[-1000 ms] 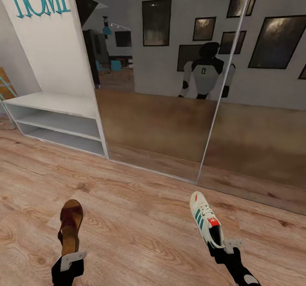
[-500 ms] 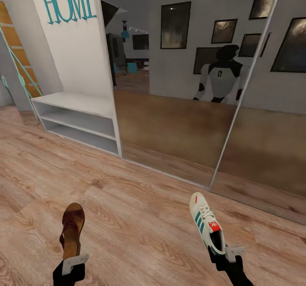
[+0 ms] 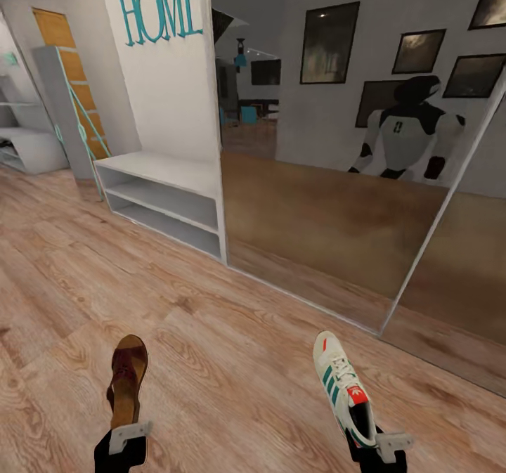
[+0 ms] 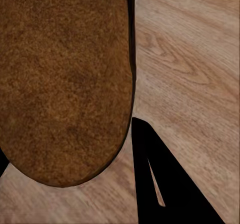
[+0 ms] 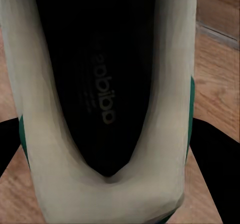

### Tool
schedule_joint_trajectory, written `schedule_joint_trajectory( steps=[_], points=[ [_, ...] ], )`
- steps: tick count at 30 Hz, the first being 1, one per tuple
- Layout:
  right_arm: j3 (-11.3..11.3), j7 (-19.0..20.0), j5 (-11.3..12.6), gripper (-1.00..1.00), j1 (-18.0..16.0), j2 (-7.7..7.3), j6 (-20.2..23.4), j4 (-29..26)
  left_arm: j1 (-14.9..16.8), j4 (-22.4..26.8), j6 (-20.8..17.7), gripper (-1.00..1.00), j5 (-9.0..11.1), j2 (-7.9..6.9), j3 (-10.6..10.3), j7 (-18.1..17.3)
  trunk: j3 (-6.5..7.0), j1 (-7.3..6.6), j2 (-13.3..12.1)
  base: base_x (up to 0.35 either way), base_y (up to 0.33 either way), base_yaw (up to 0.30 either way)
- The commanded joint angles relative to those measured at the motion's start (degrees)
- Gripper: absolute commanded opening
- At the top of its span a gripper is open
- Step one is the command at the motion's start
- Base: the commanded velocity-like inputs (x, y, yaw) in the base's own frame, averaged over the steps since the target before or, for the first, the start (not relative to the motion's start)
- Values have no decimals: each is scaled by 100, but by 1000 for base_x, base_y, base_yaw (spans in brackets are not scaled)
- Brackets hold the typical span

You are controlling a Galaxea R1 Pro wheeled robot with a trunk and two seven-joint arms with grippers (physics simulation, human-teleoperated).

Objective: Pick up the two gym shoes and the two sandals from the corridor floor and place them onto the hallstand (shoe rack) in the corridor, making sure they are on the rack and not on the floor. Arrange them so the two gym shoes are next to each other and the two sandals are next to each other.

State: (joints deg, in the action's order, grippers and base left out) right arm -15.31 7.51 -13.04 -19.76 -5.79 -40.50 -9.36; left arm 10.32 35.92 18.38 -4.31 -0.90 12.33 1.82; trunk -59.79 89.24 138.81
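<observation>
My left gripper (image 3: 126, 436) is shut on the heel end of a brown sandal (image 3: 128, 381), held above the corridor floor (image 3: 232, 360) with its toe pointing away from me. The left wrist view shows the sandal's tan sole (image 4: 60, 74) close up beside a dark finger (image 4: 165, 184). My right gripper (image 3: 374, 441) is shut on the heel of a white gym shoe (image 3: 343, 385) with green stripes. In the right wrist view, the shoe's dark opening (image 5: 100, 84) sits between both fingers (image 5: 215, 154). The other shoe and sandal are out of view.
A white shelf unit (image 3: 165, 199) under "HOME" lettering stands against the wall ahead left. Tall mirror panels (image 3: 330, 178) to its right reflect me. A pale grey shelved unit (image 3: 24, 146) peeks in at the far left; I cannot tell whether it is the hallstand.
The whole head view has swung left, sliding the white shelf and mirrors rightward and bringing the grey unit in. Both grippers still hold their footwear as before.
</observation>
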Motion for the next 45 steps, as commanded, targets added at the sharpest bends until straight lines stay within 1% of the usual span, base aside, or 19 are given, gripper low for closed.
schedule_joint_trajectory(
  steps=[1,8,11,12,15,25,35,45],
  points=[
    [-51,40,-23,-100,-2,0,-18,2,5,-6,16,-100,-65,2,10,20,-1,2,2,324,101,232],
    [-51,44,-32,-100,-2,-1,-3,4,5,-8,17,-100,-69,-8,-25,-32,11,2,2,327,120,107],
    [-51,48,-37,-100,-2,2,-2,4,5,-13,6,-100,-65,-31,-285,-44,11,2,2,326,130,17],
    [-51,48,-38,-100,-2,4,-1,4,5,-14,3,-100,-64,-33,-343,-43,11,2,2,326,131,89],
    [-51,45,-40,-100,-2,7,-1,4,5,-14,6,-100,-62,-27,-417,-38,11,2,2,326,132,181],
    [-45,40,-41,-100,-2,25,-4,4,5,-6,9,-100,-63,-24,-444,-10,0,2,2,326,133,264],
    [-43,40,-41,-100,-2,71,-2,4,5,-6,16,-100,-53,-25,-415,17,-50,2,2,289,185,257],
    [-49,40,-41,-100,-2,70,-6,4,5,-6,16,-100,-56,-24,-406,20,-108,2,2,248,218,230]
  ],
)
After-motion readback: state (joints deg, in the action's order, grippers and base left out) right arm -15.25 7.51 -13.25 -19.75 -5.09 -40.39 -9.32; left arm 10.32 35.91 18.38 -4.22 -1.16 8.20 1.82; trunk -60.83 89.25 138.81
